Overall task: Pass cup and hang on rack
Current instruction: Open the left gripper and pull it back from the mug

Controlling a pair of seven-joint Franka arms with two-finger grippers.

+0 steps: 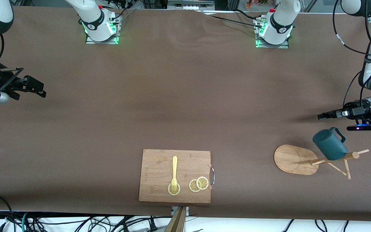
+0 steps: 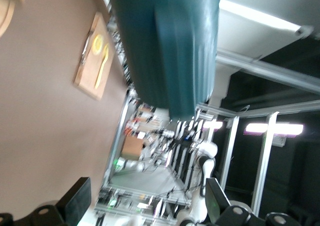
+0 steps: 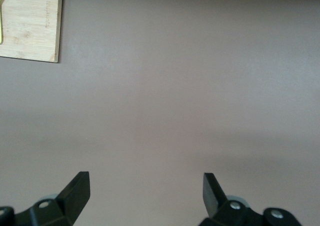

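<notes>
Brown cloth covers the table (image 1: 179, 96) end to end. Both Franka arms sit pulled out to the table's two ends, nothing gripped.

Wooden cutting board (image 1: 175, 176) lies at the camera-side edge of the table, roughly midway between the two grippers and well apart from both. On it: a yellow fork (image 1: 174, 174) with its tines on one lemon slice (image 1: 174, 189), and two more overlapping lemon slices (image 1: 198, 184) beside the board's metal handle (image 1: 212, 175). A corner of the board also shows in the right wrist view.

The rack (image 1: 314, 159), a light wooden mug tree, stands near the left gripper, on the side toward the front camera. Oval base, central pole, thin pegs sticking out.

The cup (image 1: 329, 144), a dark teal ribbed mug, hangs on the rack's pegs with its loop handle turned toward the left gripper. It fills the top middle of the left wrist view (image 2: 167, 45), close ahead of the fingers but not between them.

Left gripper (image 1: 325, 115) hovers over bare cloth at the left arm's end, close to the cup, not touching it. Fingers spread apart, empty.

Right gripper (image 1: 39, 91) hovers over bare cloth at the right arm's end, well apart from the board, the rack and the cup. Fingers spread wide, empty; this arm waits.
</notes>
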